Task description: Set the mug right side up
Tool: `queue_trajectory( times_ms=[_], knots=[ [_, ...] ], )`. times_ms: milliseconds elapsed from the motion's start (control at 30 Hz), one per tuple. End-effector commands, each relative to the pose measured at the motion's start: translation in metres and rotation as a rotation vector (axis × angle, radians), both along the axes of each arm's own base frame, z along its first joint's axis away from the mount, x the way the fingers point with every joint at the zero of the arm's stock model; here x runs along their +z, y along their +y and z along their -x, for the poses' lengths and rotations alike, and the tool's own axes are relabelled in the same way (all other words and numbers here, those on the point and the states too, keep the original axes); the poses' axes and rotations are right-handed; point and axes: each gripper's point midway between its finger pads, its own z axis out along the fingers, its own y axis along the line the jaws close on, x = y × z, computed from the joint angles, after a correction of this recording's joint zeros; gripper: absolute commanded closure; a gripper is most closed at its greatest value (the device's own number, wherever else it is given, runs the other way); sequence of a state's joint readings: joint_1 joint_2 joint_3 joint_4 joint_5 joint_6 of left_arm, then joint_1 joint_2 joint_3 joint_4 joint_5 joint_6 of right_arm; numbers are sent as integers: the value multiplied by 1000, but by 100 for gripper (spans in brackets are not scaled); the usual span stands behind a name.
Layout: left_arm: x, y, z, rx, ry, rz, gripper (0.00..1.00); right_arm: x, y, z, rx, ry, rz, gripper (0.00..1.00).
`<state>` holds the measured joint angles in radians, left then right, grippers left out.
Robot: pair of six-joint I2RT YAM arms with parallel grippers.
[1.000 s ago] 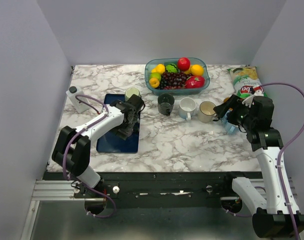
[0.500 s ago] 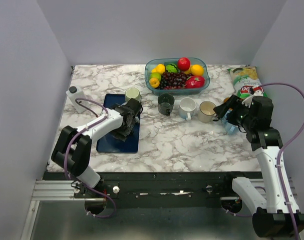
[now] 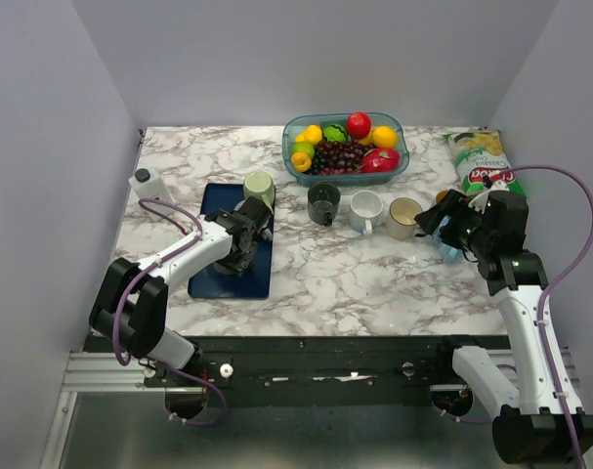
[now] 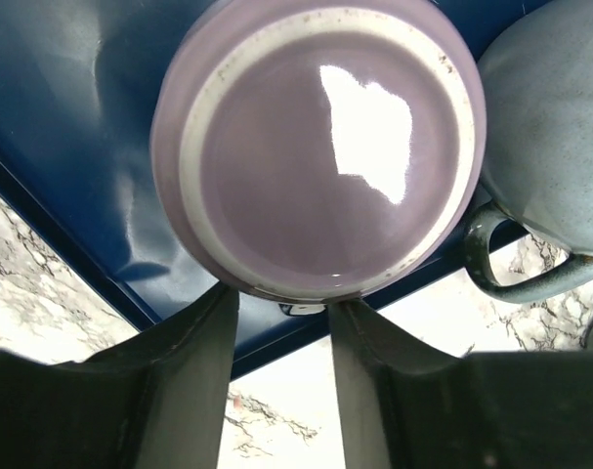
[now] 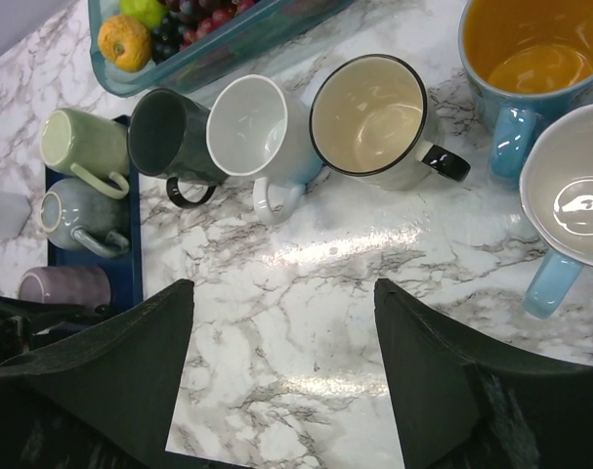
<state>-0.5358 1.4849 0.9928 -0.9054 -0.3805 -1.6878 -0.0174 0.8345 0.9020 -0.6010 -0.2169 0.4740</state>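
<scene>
The marble surface (image 3: 374, 283) carries a blue tray (image 3: 228, 281) on its left half. The fruit bowl (image 3: 401, 137) stands beyond the tray's far right corner. A chips bag (image 3: 482, 161) lies well to the right of the tray at the surface's far right edge. A small white bottle (image 3: 148, 188) stands just left of the tray's far end.

The left jaws hang low over the middle of the tray. They stand partly apart, and marble shows through the gap between them. Their tips sit at the near edge of the purple mug (image 4: 320, 147). I cannot tell whether they press on any part of it.

The right jaws are spread wide with nothing between them. They hover well to the right of the tray, above the blue mugs.

The purple mug sits on the tray, bottom up, with its flat base facing the left wrist camera. A grey-blue mug (image 4: 555, 137) is just beside it on the tray, towards the far end, its handle over the tray's edge. A green mug (image 3: 259, 185) stands at the tray's far right corner.

Off the tray to the right runs a row of mugs. First comes a dark mug (image 3: 323, 201), nearest the tray, then a white mug (image 3: 365, 209), then a cream mug (image 3: 404, 216). Farthest from the tray are a blue mug that is orange-coloured inside (image 5: 526, 49) and a pale blue mug (image 5: 570, 195).
</scene>
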Motion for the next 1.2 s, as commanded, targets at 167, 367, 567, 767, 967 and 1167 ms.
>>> queue_trajectory(
  times_ms=[167,367,567,767,967,1167],
  knots=[
    [1,13,1,5,-13,-50,62,-3,-3,4,-16,6,1,20],
    [7,11,-2,-24,-22,-40,98,-2,-3,6,-17,6,2,20],
    [21,5,-6,-72,-59,-5,100,4,-1,7,-6,-7,-2,19],
    [42,-2,-8,-127,-125,43,100,7,4,8,19,-6,-24,20],
    [86,-25,-2,-134,-258,245,100,15,19,9,85,-23,-84,18],
    [156,-52,-13,-222,-430,373,100,22,37,4,160,-45,-165,17]
  ],
)
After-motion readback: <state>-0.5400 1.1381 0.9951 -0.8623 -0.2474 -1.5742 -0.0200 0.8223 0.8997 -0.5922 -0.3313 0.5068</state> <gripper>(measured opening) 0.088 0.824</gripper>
